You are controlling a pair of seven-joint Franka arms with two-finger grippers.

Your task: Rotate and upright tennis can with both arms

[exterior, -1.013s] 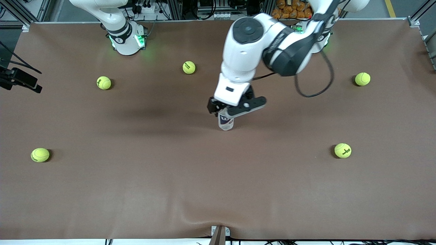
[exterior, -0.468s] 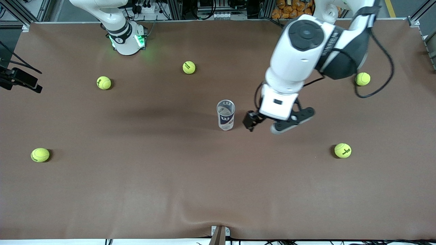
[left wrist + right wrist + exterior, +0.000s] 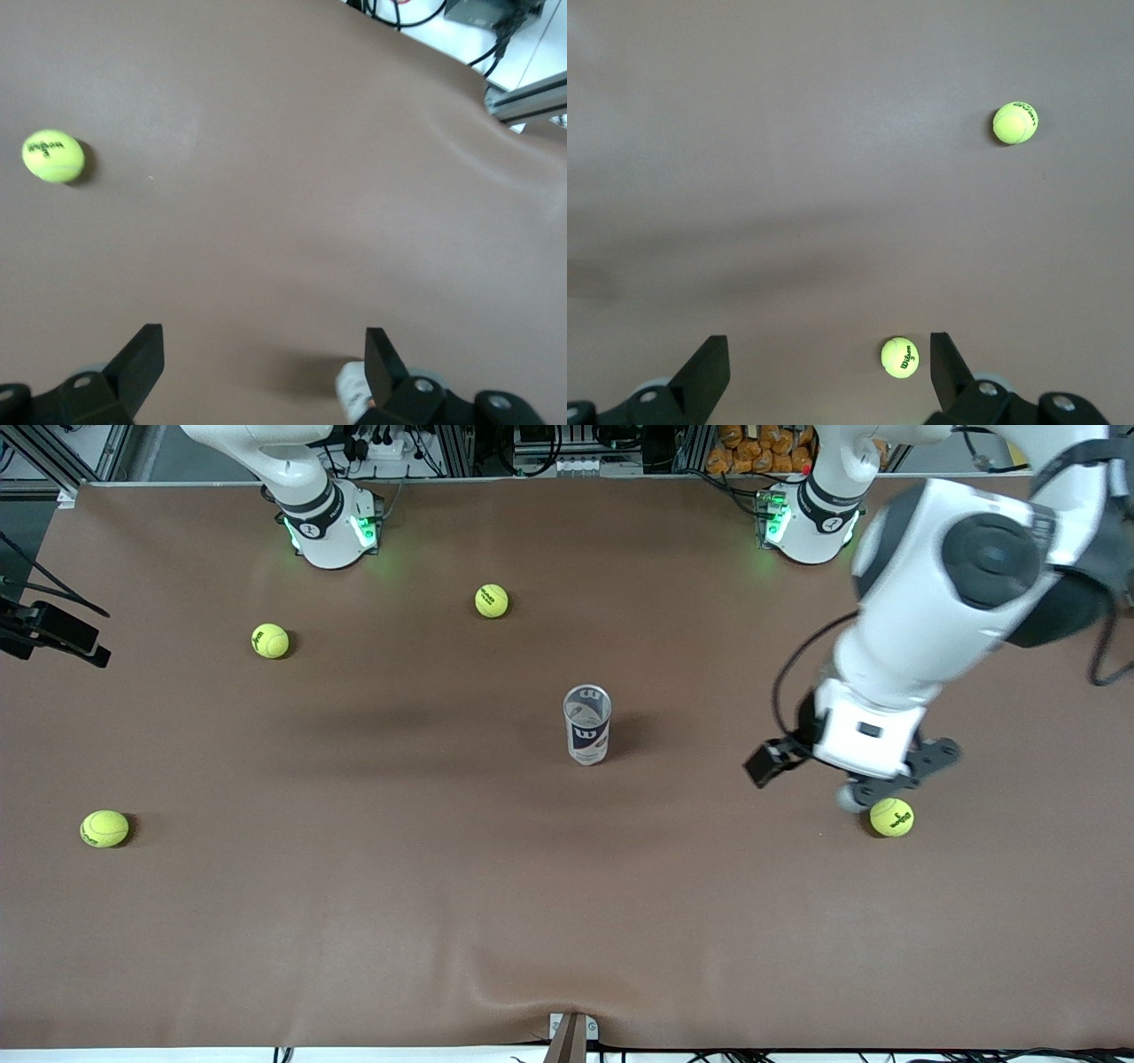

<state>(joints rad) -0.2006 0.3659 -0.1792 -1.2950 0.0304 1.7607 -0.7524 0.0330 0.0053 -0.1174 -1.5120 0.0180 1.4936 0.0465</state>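
The tennis can [image 3: 586, 724] stands upright on its own near the middle of the brown table, with its open silvery rim up and its white and dark-blue label facing the front camera. My left gripper [image 3: 808, 779] hangs open and empty well apart from the can, toward the left arm's end, high above the table. In the left wrist view the left gripper [image 3: 263, 341] has table between its fingers and the can beside the right-hand one. My right gripper [image 3: 826, 354] is open and empty high over the table; the front view shows it at the far left edge.
Tennis balls lie scattered: two [image 3: 492, 600] [image 3: 270, 640] toward the right arm's base and one [image 3: 104, 828] near the right arm's end. The right wrist view shows two balls [image 3: 899, 357] [image 3: 1015, 122]. The left wrist view has a ball [image 3: 53, 157] and a table edge [image 3: 523, 97].
The left gripper, open around the can's top a second ago, has swung away toward the left arm's end. The can stays upright and has not moved.
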